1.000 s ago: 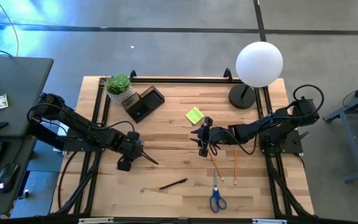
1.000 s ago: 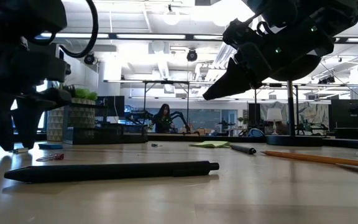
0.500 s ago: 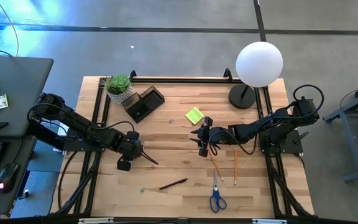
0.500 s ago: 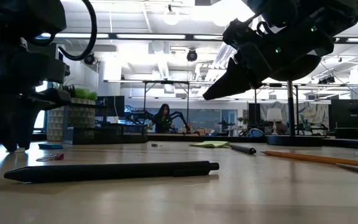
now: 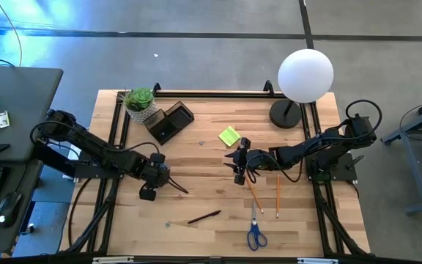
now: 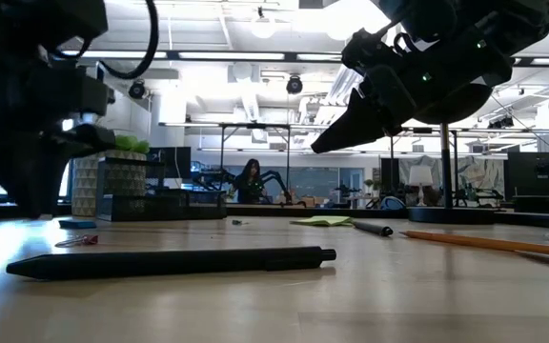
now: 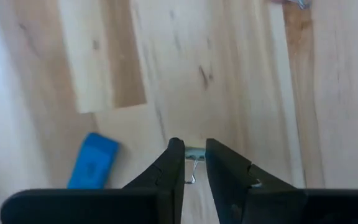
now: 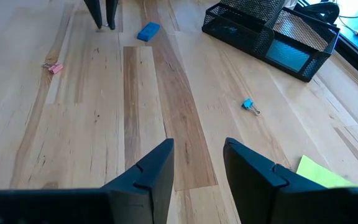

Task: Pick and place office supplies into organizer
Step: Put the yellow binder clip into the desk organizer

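My left gripper [image 5: 178, 188] points down at the table's left middle, shut on a small pale binder clip [image 7: 194, 152]. A blue eraser [image 7: 93, 160] lies on the wood beside it. My right gripper [image 5: 237, 163] hovers open over the middle of the table and holds nothing. The yellow-green sticky pad [image 5: 229, 136] lies flat just beyond it. Two pencils [image 5: 253, 194] and the blue-handled scissors [image 5: 256, 235] lie toward the near edge. One dark pen [image 5: 204, 216] lies on the wood at near centre, another [image 6: 375, 229] farther off. The dark mesh organizer [image 5: 170, 121] stands at far left. My left gripper has the small pale clip [image 7: 193, 154] pinched between its two fingertips [image 7: 178, 160], coming from above and pointing down. The clip's wire handle [image 7: 191, 178] shows in the gap between the fingers. Whether the clip still rests on the wood I cannot tell.
A potted plant [image 5: 140, 101] stands next to the organizer. The white globe lamp [image 5: 305, 75] with its round base [image 5: 286, 114] stands at far right. A pink clip [image 8: 53, 68] and a blue clip [image 8: 248, 106] lie loose on the wood.
My left gripper has shut: in the low view the gap between its fingers narrows and then closes. The right arm and the loose supplies have kept still.
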Action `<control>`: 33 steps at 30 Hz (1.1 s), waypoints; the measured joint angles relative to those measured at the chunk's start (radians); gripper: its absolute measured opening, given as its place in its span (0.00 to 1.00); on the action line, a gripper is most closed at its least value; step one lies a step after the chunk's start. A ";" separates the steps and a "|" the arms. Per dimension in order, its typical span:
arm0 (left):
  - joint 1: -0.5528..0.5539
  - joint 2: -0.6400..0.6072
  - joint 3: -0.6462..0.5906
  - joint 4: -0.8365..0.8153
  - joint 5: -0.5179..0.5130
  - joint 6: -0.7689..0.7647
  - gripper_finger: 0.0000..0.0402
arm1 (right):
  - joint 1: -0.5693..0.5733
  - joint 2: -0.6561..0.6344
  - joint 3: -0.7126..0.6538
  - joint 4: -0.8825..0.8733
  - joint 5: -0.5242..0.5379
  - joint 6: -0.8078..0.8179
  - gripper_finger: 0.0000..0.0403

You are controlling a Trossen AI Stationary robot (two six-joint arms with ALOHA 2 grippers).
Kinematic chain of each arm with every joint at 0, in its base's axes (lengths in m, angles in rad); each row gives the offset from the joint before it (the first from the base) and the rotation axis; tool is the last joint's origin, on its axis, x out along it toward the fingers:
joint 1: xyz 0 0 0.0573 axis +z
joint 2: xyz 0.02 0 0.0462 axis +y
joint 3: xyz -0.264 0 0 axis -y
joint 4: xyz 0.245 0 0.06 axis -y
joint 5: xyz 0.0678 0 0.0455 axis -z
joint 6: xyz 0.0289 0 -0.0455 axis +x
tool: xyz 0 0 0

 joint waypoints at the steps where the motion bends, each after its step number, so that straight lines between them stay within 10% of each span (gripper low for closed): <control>1: 0.000 0.000 0.013 -0.024 -0.014 0.008 0.13 | 0.000 0.000 0.000 0.000 0.000 0.000 0.33; 10: 0.027 0.000 0.098 -0.149 -0.196 0.053 0.11 | 0.000 0.000 0.000 0.000 0.000 0.000 0.33; 20: 0.333 0.000 0.128 -0.134 -0.365 0.053 0.11 | 0.000 0.000 0.000 0.000 0.000 0.000 0.33; 33: 0.671 0.000 0.128 -0.049 -0.282 0.079 0.12 | 0.000 0.000 0.000 -0.013 0.000 0.000 0.33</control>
